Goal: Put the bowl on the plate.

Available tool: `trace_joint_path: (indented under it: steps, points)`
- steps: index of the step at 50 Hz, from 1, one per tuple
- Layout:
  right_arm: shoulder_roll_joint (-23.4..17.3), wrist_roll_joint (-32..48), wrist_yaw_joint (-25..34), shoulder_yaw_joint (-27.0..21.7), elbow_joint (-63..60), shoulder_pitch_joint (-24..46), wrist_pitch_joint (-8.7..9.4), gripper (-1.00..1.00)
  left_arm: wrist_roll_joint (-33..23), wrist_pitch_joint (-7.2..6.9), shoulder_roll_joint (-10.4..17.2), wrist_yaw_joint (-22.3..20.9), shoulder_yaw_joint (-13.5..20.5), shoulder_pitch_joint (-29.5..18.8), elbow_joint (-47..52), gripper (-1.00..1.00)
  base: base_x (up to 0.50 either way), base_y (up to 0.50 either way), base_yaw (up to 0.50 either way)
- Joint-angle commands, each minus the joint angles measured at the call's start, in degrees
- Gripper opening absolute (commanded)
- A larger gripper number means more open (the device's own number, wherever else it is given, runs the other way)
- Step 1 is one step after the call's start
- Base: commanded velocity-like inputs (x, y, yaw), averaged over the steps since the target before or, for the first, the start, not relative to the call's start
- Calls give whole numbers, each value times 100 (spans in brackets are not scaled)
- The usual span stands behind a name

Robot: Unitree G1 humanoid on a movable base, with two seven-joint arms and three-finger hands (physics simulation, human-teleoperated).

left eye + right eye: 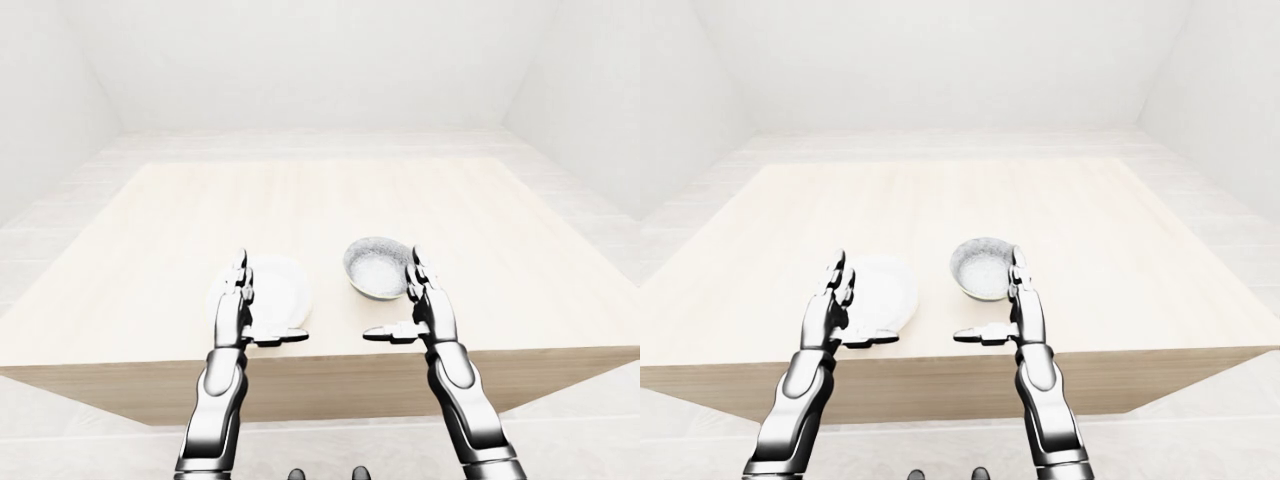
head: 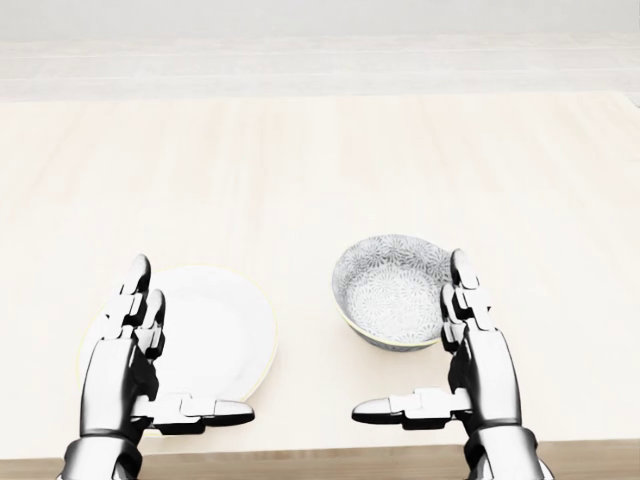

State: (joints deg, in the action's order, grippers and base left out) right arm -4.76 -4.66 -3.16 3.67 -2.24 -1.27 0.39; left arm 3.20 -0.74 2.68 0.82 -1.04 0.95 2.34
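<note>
Now, the head view has your right hand (image 2: 480, 368) spread just beside the bowl (image 2: 390, 290), your left hand (image 2: 125, 368) spread over the plate (image 2: 225, 340). The left-eye view shows both near the lower edge of the table (image 1: 320, 200); the bowl sits farther back from it.

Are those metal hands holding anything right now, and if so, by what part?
Nothing is held. The left hand and right hand are both open; the bowl sits on the table, ungripped.
</note>
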Motion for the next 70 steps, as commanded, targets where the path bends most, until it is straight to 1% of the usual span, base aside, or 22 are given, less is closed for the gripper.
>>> trace_joint_path:
  steps: [1, 2, 7, 8, 9, 12, 14, 16, 21, 25, 29, 30, 33, 43, 49, 57, 63, 70]
  points:
    - [-332, -177, -132, 91, -654, -365, 152, 100, 145, -42, 184, 38, -72, 334, 474, 100, 0, 0, 0]
    - [-240, -97, -42, 18, -675, -374, 181, 100, 102, -59, 135, -10, -32, 339, 489, 100, 0, 0, 0]
    - [27, 103, 285, -301, -1327, -625, 461, 100, -80, -311, -36, -146, 43, 551, 1019, 100, 0, 0, 0]
    - [65, 116, 350, -344, -1414, -655, 461, 100, -89, -386, -55, -177, 55, 592, 1143, 100, 0, 0, 0]
    - [102, 145, 394, -382, -1470, -672, 461, 100, -79, -426, -69, -215, 75, 625, 1283, 100, 0, 0, 0]
    - [193, 205, 499, -477, -1648, -714, 461, 100, -113, -426, -87, -268, 135, 699, 1718, 100, 0, 0, 0]
    - [223, 224, 538, -508, -1694, -724, 461, 100, -147, -426, -93, -276, 170, 702, 1809, 100, 0, 0, 0]
    - [257, 238, 602, -551, -1796, -744, 461, 100, -149, -426, -56, -346, 259, 675, 1983, 100, 0, 0, 0]
    - [325, 276, 719, -605, -2008, -775, 461, 100, -99, -426, -72, -472, 470, 683, 2314, 100, 0, 0, 0]
    - [381, 283, 707, -656, -2037, -674, 461, 100, -92, -426, -104, -524, 596, 681, 2422, 100, 0, 0, 0]
    - [399, 279, 753, -647, -2052, -682, 461, 100, -74, -426, -125, -577, 662, 651, 2353, 100, 0, 0, 0]
    - [406, 418, 659, -617, -2022, -659, 461, 100, -66, -426, -127, -575, 684, 625, 2391, 100, 0, 0, 0]
    - [420, 397, 664, -639, -1999, -656, 461, 100, -34, -426, -145, -609, 721, 626, 2360, 100, 0, 0, 0]
    - [416, 361, 732, -664, -2037, -660, 461, 100, -8, -426, -159, -668, 789, 652, 2367, 100, 0, 36, 0]
    - [424, 371, 737, -653, -1985, -642, 461, 100, -29, -426, -134, -631, 856, 468, 2022, 100, 0, 50, 0]
    - [415, 388, 751, -643, -1967, -650, 461, 100, 39, -426, -134, -638, 891, 521, 2145, 100, 0, 50, 0]
    - [420, 441, 723, -652, -1963, -681, 461, 100, -28, -426, -129, -679, 832, 555, 2060, 100, 0, 50, 0]
    - [411, 344, 790, -705, -1953, -683, 461, 100, -86, -426, -128, -678, 796, 521, 1953, 100, 0, 7, 0]
